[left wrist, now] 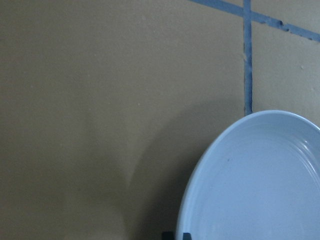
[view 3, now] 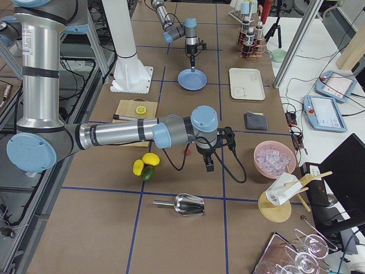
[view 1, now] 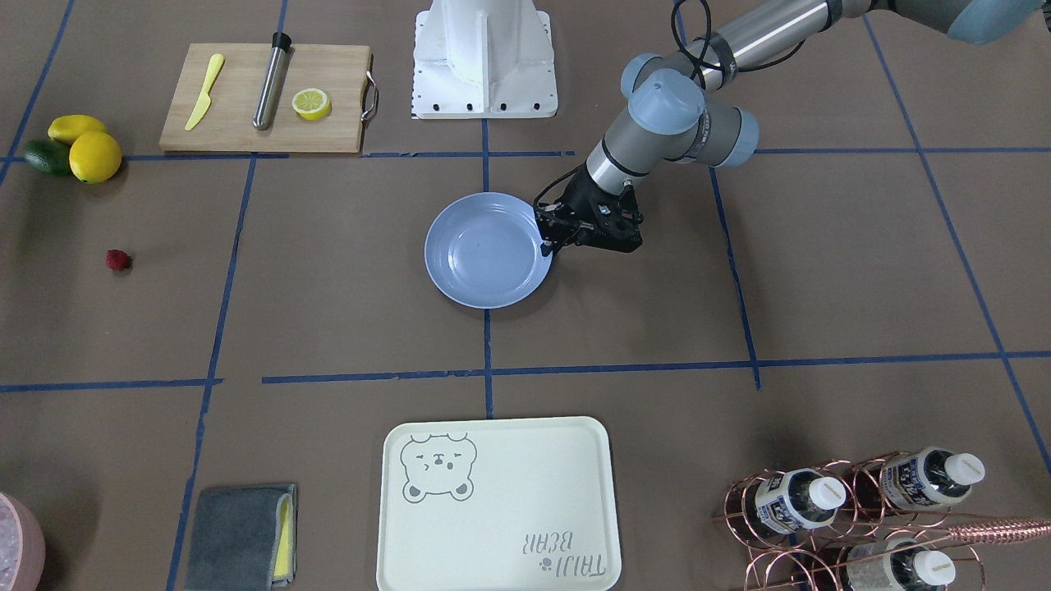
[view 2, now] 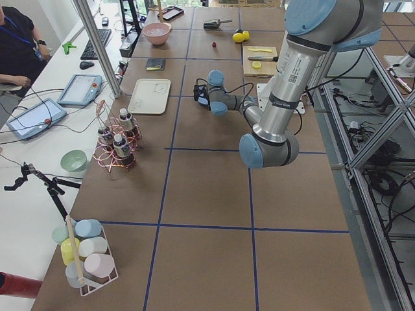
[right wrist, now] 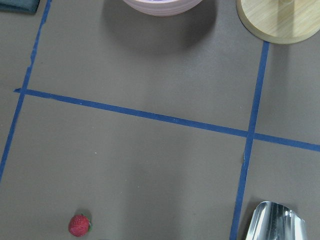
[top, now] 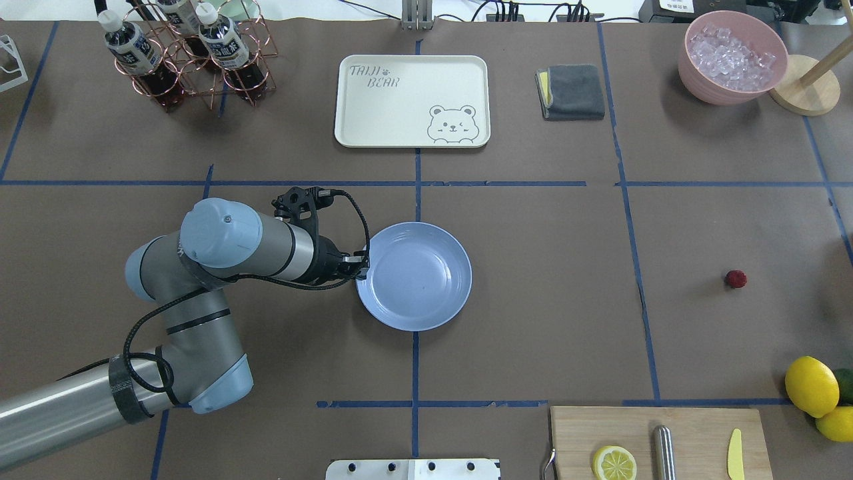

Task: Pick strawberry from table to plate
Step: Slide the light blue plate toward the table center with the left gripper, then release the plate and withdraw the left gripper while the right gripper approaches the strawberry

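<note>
The strawberry (view 1: 117, 260) (top: 736, 279), small and dark red, lies alone on the brown table (top: 546, 280), far from the plate on my right side. It also sits at the lower left of the right wrist view (right wrist: 79, 225). The pale blue plate (top: 426, 280) (view 1: 480, 254) rests at the table's middle with nothing on it. My left gripper (top: 360, 264) (view 1: 548, 244) is at the plate's rim, its dark fingertips (left wrist: 170, 235) pinched on the edge. My right gripper (view 3: 209, 166) hangs above the table near the strawberry; I cannot tell if it is open or shut.
A cutting board (top: 693, 427) holds a lemon half (top: 614, 463), a metal rod and a yellow knife. Whole lemons (top: 811, 386) lie beside it. A bear tray (top: 373, 113), bottle rack (top: 180, 60), grey cloth (top: 572, 91), ice bowl (top: 732, 87) and metal scoop (right wrist: 275, 222) stand around.
</note>
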Available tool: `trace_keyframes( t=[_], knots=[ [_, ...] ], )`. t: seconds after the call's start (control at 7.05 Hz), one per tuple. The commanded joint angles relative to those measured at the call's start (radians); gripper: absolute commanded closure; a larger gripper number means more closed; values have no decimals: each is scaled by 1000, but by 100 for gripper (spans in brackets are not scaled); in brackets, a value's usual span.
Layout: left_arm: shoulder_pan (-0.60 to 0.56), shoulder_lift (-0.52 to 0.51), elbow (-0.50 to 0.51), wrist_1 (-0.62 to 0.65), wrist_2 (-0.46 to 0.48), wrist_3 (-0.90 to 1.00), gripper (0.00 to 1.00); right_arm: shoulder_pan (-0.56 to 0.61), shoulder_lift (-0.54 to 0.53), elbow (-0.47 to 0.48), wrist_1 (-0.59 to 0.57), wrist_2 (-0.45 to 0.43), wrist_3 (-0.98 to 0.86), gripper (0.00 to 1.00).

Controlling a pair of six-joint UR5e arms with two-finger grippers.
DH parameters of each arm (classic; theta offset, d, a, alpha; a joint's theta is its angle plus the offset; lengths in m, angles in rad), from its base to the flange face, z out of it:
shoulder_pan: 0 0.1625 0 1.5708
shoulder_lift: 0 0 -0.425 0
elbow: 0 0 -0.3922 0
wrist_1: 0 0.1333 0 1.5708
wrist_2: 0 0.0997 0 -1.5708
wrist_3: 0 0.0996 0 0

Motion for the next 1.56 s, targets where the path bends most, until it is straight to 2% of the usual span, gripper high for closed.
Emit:
trace_keyframes(
  t=[0.0,0.14,0.28,0.43,0.71,0.85,0.99,1.13,1.28,1.42],
  knots=[
    [3,-6,9,-1,5,1,53,0,0,2,0,0,0,0],
    [0,-4,1,2,2,10,1,0,3,10,0,0,2,0],
    [-34,11,-46,15,-12,23,0,0,11,22,15,-1,-8,0],
    [-96,48,-96,60,-80,108,0,-2,11,27,105,8,9,0],
    [-219,92,-219,261,-113,325,0,-139,18,30,219,-4,152,0],
    [-283,132,-271,359,-113,513,0,-211,2,27,351,-58,281,0],
    [-384,182,-281,381,-116,688,0,-301,-27,27,395,-145,316,0],
    [-489,227,-270,383,-130,872,0,-384,-18,25,405,-150,407,0],
    [-608,274,-269,381,-218,1003,0,-437,-26,25,478,-153,473,0],
    [-700,304,-261,381,-348,1017,0,-501,-82,18,507,-240,474,0]
  ],
)
